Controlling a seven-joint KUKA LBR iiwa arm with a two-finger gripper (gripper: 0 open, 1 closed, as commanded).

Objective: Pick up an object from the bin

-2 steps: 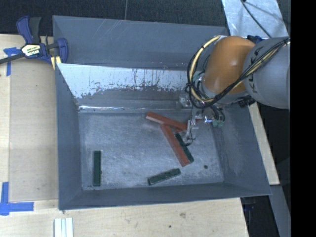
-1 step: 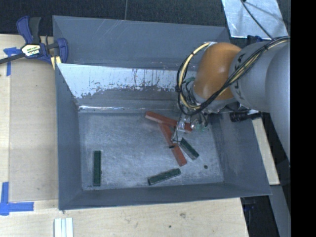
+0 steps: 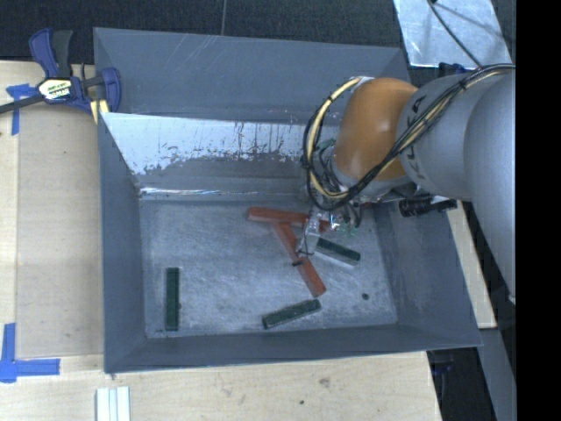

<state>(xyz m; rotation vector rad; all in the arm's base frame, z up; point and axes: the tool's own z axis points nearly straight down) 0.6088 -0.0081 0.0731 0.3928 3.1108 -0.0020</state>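
My gripper (image 3: 308, 238) hangs low in the middle right of the bin, right over a red-brown angled piece (image 3: 273, 218). One arm of that piece runs left toward the back wall, the other runs down past the gripper toward the front. A short dark green bar (image 3: 338, 252) lies just right of the gripper, partly under the wrist. The gripper's tip is level with the red-brown piece partway along the arm that runs toward the front; whether it touches it I cannot tell.
A second green bar (image 3: 292, 313) lies slanted near the front wall, below the red-brown piece. A third green bar (image 3: 172, 298) lies upright in the front left corner. The arm and its orange cover overhang the bin's right side.
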